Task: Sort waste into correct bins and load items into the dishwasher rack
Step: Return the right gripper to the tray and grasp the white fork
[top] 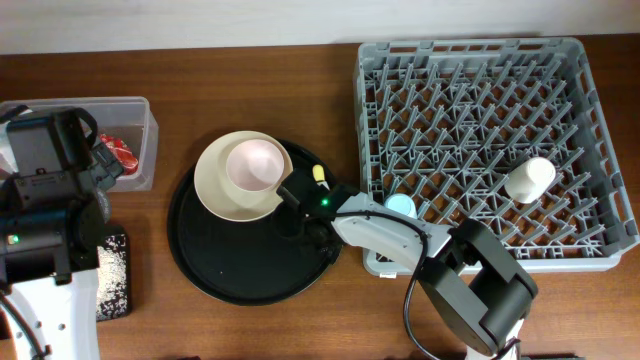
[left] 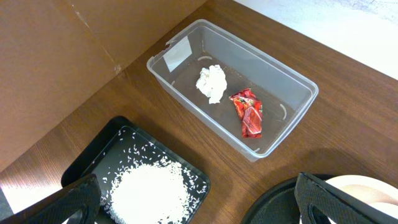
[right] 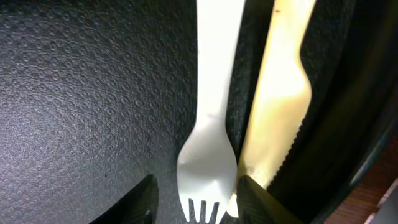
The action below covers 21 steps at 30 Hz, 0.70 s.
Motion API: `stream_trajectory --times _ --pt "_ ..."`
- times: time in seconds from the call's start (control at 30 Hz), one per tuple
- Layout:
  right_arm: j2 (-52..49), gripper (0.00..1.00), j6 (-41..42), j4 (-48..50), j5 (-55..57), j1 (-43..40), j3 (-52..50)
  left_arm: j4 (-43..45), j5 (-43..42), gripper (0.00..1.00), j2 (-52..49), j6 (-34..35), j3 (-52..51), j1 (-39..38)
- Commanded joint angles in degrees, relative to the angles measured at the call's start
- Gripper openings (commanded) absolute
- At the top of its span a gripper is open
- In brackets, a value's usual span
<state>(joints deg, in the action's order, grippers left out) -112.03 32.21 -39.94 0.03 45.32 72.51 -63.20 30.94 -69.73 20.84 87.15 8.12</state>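
Observation:
On the round black tray (top: 215, 268) my right gripper (right: 198, 202) is low, its fingers standing either side of the tines of a pale plastic fork (right: 208, 124). The right finger (right: 261, 199) touches the fork's edge; a gap is left at the other finger. A yellow serrated knife (right: 280, 93) lies beside the fork. The cream plate (top: 222, 195) holds the pink bowl (top: 254, 165). My left gripper (left: 205, 211) hangs open above the black bin (left: 93, 158) of rice (left: 149, 190). The clear tub (left: 280, 78) holds the tissue (left: 212, 83) and red wrapper (left: 247, 112).
The grey dishwasher rack (top: 470, 60) fills the right side, with a white cup (top: 528, 180) standing in it and a light blue cup (top: 401, 206) at its near left corner. My right arm (top: 470, 275) crosses in front of the rack. The tray's raised rim (right: 367, 124) runs beside the knife.

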Motion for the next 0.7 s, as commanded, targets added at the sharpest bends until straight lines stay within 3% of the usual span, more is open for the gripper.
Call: stream_trajectory --times 0.0,0.13,0.6,0.67 --pt "0.1 0.43 1.8 -0.6 0.5 0.4 -0.6 0.1 0.8 1.0 0.3 0.8 0.5 0.2" --pt "0.1 0.36 2.4 -0.8 0.5 0.4 -0.6 0.1 0.8 1.0 0.3 0.8 0.5 0.2" --pt "-1.7 0.37 2.6 -0.1 0.7 0.4 -0.6 0.1 0.8 0.99 0.3 0.8 0.5 0.2" --pt "-1.7 0.31 2.6 -0.3 0.7 0.4 -0.6 0.1 0.8 0.99 0.3 0.8 0.5 0.2"
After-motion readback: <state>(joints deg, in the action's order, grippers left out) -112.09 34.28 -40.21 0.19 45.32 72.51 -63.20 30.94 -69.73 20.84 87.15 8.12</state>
